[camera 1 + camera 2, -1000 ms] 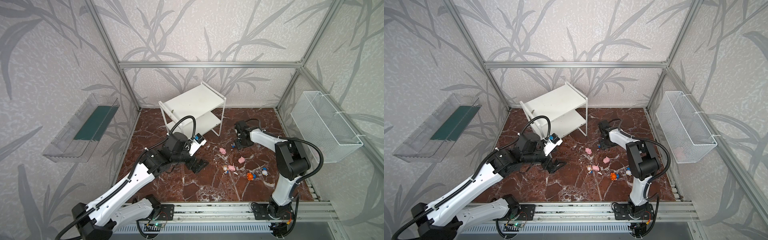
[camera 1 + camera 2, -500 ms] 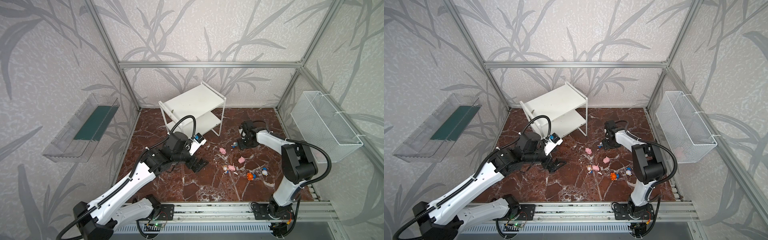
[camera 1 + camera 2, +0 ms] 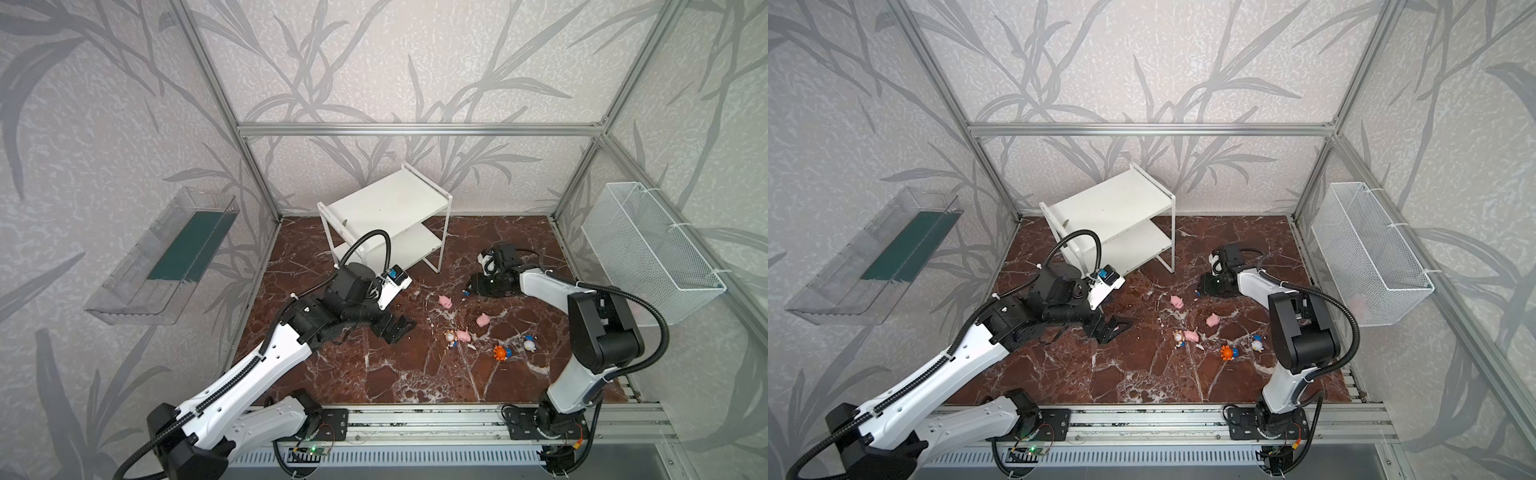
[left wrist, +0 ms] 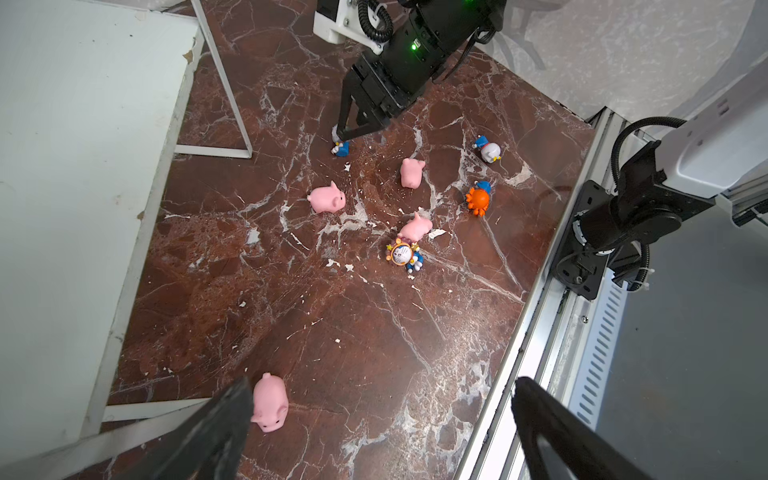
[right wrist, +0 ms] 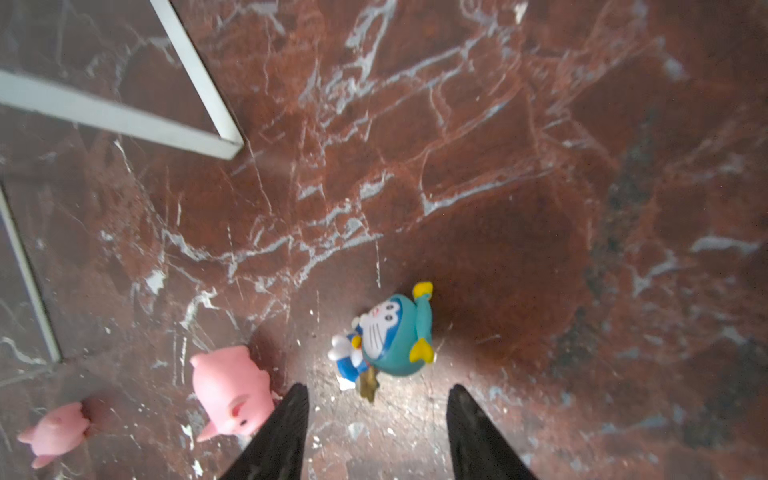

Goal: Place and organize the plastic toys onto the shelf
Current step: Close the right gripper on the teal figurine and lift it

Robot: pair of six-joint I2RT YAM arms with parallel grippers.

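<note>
We are holding the left tool (image 4: 382, 386) wide open above a pink pig (image 4: 270, 403) near the shelf (image 3: 386, 208) at the surface's (image 3: 374, 374) far edge. We are holding the right tool (image 5: 378, 388) narrow and empty, just beside the blue figurine (image 5: 390, 336).

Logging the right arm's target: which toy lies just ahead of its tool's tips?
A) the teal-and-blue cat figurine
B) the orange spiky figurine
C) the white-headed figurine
A: in the right wrist view the teal-and-blue cat figurine lies on the marble floor just beyond the right tool, in line with the gap between its parted tips.
</note>
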